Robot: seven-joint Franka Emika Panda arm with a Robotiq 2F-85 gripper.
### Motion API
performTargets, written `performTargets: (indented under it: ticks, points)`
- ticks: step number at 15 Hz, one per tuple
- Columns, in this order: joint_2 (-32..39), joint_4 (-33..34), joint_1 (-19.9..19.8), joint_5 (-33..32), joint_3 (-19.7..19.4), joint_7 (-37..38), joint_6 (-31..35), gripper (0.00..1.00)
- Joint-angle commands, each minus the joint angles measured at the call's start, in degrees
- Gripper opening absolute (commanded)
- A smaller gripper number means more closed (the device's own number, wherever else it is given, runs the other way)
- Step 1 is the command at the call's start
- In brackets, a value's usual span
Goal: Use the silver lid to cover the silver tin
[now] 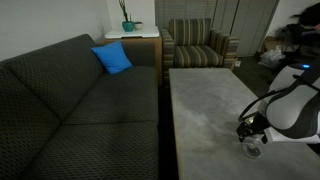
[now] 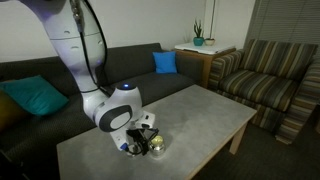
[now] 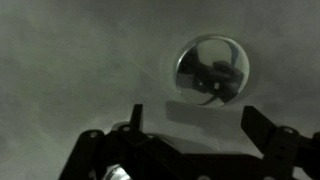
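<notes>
silver tin (image 2: 157,146) partly behind hand (image 2: 138,145), arm (image 1: 296,100) cut off at edge

Silver tin (image 2: 156,145) upright on the pale tabletop (image 2: 205,108) — silver lid not told apart with any certainty.

Small, low and round, of shiny metal with a yellowish glint; stands on its base toward the near left end of the tabletop in an exterior view. From the wrist view, same tin (image 3: 212,70) as a full circle at upper right — mirror-bright, thin pale rim, dark blurred reflection across its face. Rests flat on the mottled grey surface, soft shadow just below. Open or covered: cannot tell.
</notes>
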Motion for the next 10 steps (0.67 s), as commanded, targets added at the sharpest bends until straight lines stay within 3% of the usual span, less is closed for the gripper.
performTargets:
  ticks: [1,6,10]
  points:
    - [2.64,4.77,-1.64,-1.43,2.04,-2.97,-2.67,1.00]
    - [4.21,7.22,2.75,0.18,-0.96,0.97,-8.22,1.00]
    - [5.09,8.39,4.01,-0.15,-1.78,2.69,-10.78,1.00]
